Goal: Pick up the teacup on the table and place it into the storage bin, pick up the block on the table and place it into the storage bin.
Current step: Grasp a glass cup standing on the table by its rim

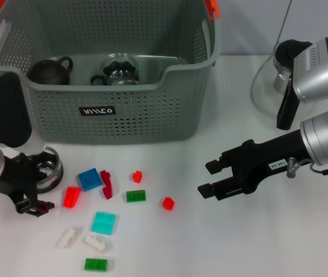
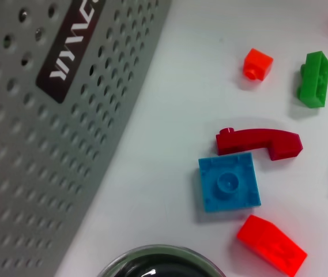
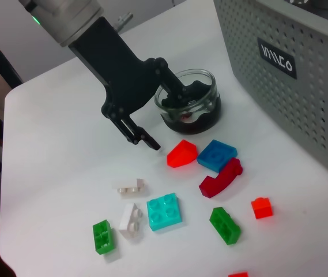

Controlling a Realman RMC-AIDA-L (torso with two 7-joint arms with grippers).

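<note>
Left gripper (image 3: 172, 98) is part open beside a clear glass teacup (image 3: 189, 109) on the white table (image 1: 256, 242), just beside the grey-green perforated storage bin (image 1: 123, 109). Right gripper (image 1: 208, 177) hovers with fingers apart, and two cups sit binned, so I judge this cup and the scattered plastic blocks (image 1: 103, 222) remain.

Small black label (image 1: 97, 111) on front wall of storage bin (image 1: 152, 109), left of centre in head view: white stylised lettering, too stylised to read for certain. Same label upper left in left wrist view, upper right in right wrist view. White sticker (image 1: 275, 165) on right arm, right of frame: tiny digits, unreadable.
</note>
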